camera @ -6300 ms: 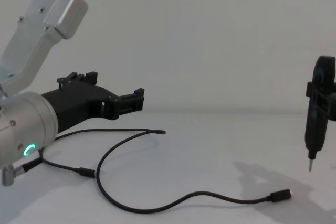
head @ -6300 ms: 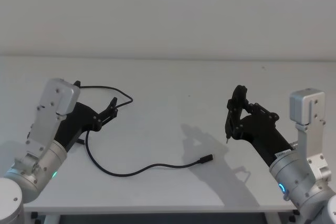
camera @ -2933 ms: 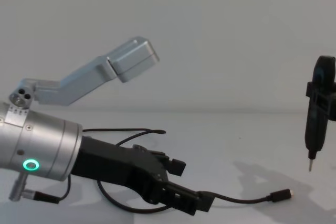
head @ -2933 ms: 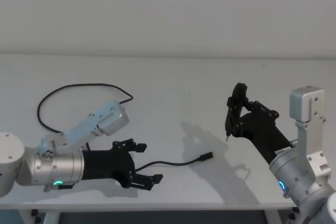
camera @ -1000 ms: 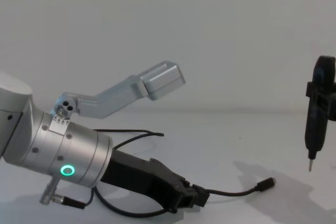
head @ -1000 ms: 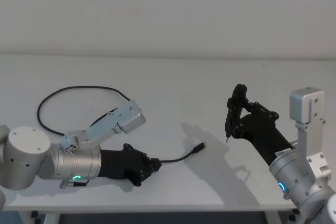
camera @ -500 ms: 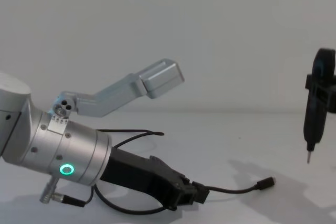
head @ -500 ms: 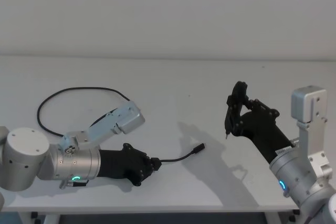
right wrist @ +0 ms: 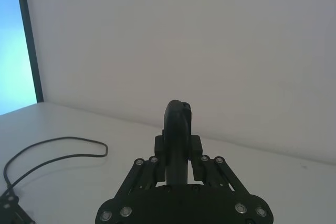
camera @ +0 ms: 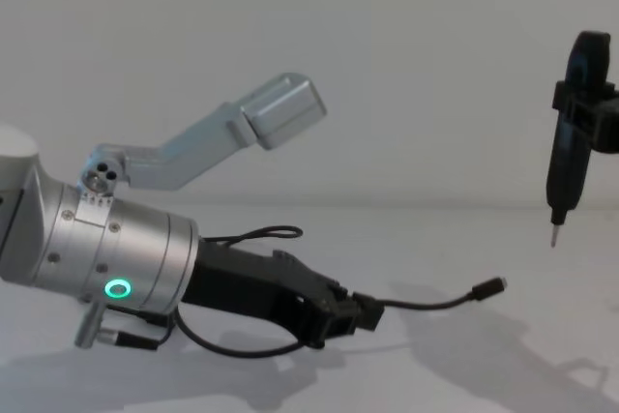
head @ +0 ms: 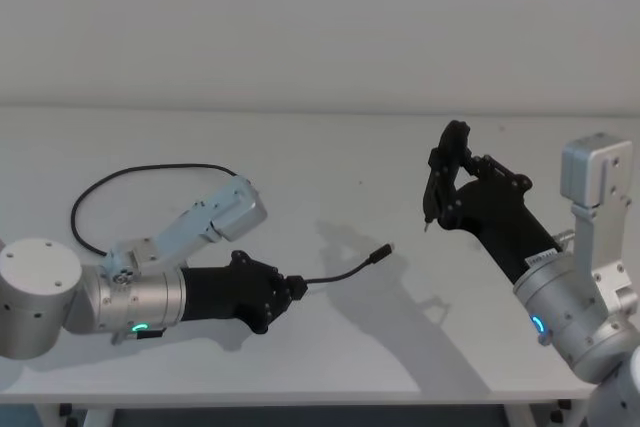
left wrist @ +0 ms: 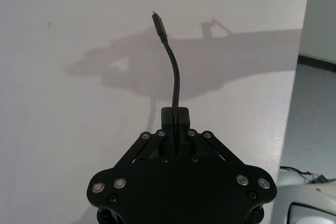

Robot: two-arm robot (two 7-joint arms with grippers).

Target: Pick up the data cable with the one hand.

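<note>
White table (head: 330, 147): left gripper (head: 290, 292), near left, clamps the cable (head: 345, 272), plug end raised off it; right gripper (head: 445, 195) hangs at right, clenched on a pointed tool (camera: 563, 176).

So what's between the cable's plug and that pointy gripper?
Nothing but bare white table, by the head view, between the data cable and right gripper.
</note>
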